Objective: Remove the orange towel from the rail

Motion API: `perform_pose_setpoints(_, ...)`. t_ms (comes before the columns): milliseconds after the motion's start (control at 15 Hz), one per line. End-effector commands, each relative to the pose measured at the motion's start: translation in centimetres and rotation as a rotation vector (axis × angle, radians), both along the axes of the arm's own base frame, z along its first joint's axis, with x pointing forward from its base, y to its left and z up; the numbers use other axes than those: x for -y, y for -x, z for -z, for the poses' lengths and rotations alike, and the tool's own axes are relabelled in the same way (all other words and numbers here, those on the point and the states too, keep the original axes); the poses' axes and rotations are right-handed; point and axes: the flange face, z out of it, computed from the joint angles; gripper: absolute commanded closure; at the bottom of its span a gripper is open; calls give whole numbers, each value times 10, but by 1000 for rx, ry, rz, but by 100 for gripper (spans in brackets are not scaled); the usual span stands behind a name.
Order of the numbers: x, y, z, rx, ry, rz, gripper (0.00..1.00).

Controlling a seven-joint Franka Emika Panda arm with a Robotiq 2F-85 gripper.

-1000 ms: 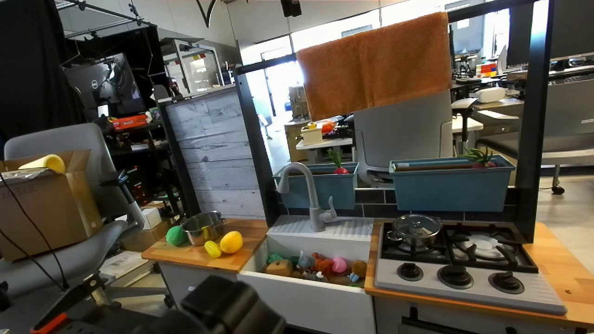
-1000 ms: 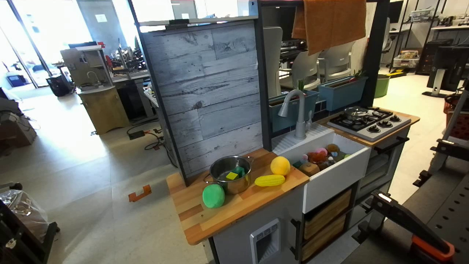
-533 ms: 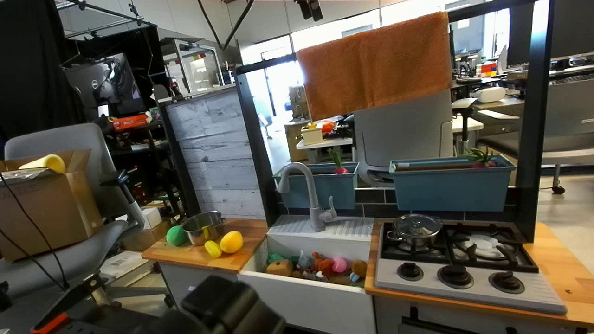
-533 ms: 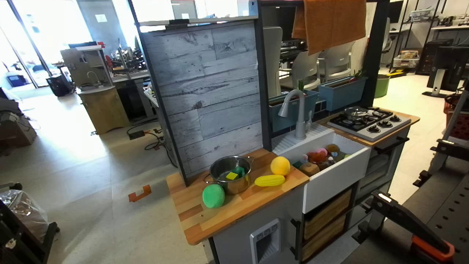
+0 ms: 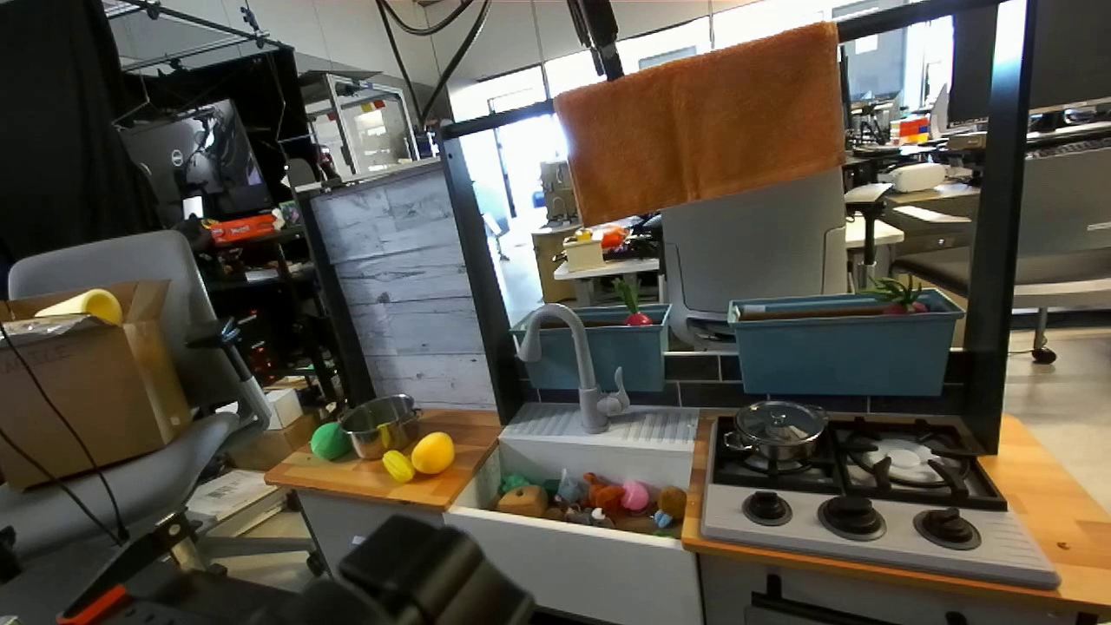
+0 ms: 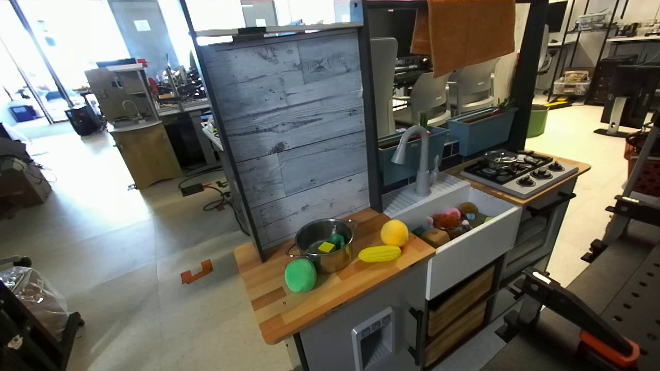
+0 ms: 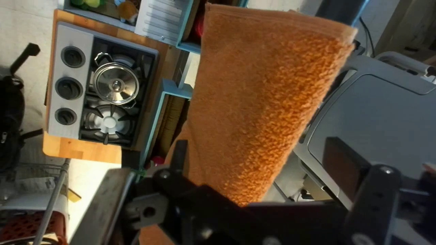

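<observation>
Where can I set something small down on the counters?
The wooden counter is bare between the round green toy and the front corner away from the sink; another bare strip borders the stove on the side opposite the sink. It's crowded around the open pot, corn and yellow ball, and toys crowd the sink.

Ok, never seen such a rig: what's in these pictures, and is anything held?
The machine is a one-armed robot; mostly its two-fingered tool shows. Two views come from cameras outside the robot, the third from its wrist. There, the fingers stand spread, with the orange towel appearing between them but not gripped; nothing is held. The towel hangs over the rail. On the wooden counter are a metal pot, a green toy, a round yellow toy and a yellow corncob.
</observation>
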Motion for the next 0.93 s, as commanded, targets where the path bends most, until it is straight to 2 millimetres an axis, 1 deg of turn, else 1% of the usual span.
perform_pose_setpoints(0,5,6,3,-45,-23,34,0)
perform_pose_setpoints(133,6,8,6,-66,-31,44,0)
perform_pose_setpoints(200,6,8,6,-66,-32,48,25)
perform_pose_setpoints(267,6,9,6,-68,-34,50,26)
perform_pose_setpoints(400,5,8,4,-62,-36,56,41)
perform_pose_setpoints(600,4,8,5,-60,-38,59,66)
perform_pose_setpoints(867,4,9,10,-85,-47,63,97)
